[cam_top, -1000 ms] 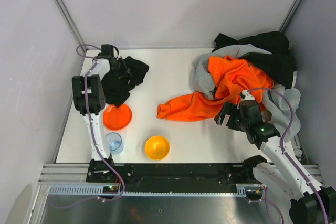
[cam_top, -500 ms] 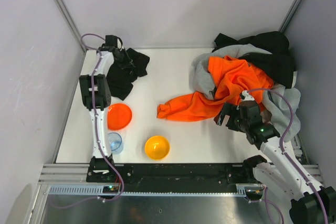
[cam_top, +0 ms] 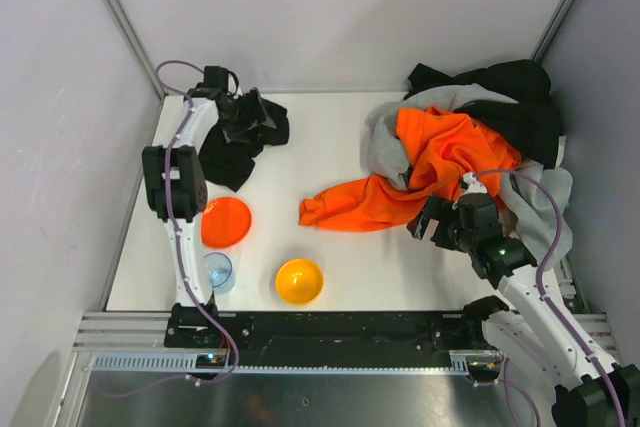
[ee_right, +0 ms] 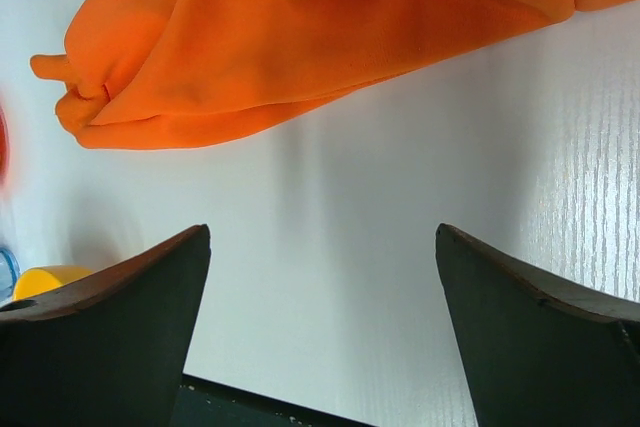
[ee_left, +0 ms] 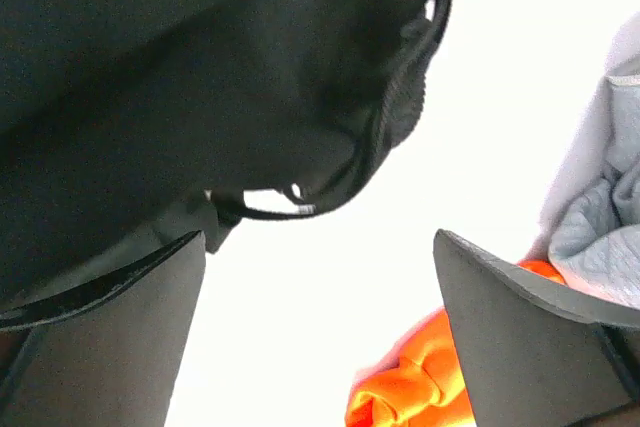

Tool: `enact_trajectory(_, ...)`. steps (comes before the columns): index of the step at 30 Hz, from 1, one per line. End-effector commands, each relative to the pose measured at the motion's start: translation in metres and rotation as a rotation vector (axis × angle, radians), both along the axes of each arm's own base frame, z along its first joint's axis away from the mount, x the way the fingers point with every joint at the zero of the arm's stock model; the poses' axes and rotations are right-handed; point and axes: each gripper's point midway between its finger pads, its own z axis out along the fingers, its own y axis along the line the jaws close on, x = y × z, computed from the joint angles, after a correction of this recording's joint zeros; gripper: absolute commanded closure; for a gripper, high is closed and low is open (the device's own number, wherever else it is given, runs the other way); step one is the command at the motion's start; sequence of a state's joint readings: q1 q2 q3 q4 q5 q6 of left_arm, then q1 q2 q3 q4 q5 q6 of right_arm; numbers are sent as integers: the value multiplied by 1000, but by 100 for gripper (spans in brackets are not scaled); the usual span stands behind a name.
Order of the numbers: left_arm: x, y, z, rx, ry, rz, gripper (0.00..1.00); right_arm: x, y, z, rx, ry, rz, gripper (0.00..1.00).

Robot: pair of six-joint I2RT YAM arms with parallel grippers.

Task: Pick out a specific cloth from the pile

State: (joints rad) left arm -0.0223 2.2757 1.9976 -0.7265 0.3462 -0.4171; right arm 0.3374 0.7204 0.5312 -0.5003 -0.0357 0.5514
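Note:
The small black cloth (cam_top: 232, 152) lies crumpled at the back left of the table, apart from the pile (cam_top: 470, 137) of orange, grey and black garments at the right. My left gripper (cam_top: 252, 117) hovers over the cloth's far edge, open. In the left wrist view the cloth (ee_left: 180, 87) fills the upper left with a cord loop hanging from it, and the gripper (ee_left: 320, 239) has only bare table between its fingers. My right gripper (cam_top: 430, 219) stands open beside the pile's orange garment (ee_right: 300, 37), and the right wrist view shows the gripper (ee_right: 322, 231) with nothing in it.
An orange plate (cam_top: 224, 222), a clear blue cup (cam_top: 217, 270) and a yellow bowl (cam_top: 299, 280) sit near the front left of the white table (cam_top: 330, 147). Walls close in the back and both sides.
My left gripper has opened and let go of the black cloth, shifting a little to the right over it. The right arm has stayed where it was.

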Motion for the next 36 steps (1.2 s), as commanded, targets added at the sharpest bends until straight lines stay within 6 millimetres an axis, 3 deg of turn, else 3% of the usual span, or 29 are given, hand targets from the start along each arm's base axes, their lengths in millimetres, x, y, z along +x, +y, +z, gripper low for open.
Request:
enact_trajectory(1,-22,-1,73,-10,-125,-22,1,1,6,7,34,-23,11,1)
enact_trajectory(6,-43,-5,88,-40,-140,-29,0,0,9,9,46,-28,25,1)
enact_trajectory(15,-68,-21,84,1,-149,-115,0,3,15,12,70,-33,46,1)
enact_trajectory(22,-97,-44,79,160,-181,-232,0,6,22,17,94,-33,69,1)
enact_trajectory(29,-138,-51,74,423,-202,-315,0,6,23,30,88,-51,76,1)
enact_trajectory(36,-176,-53,91,586,-271,-313,0,4,23,49,111,-109,67,1)
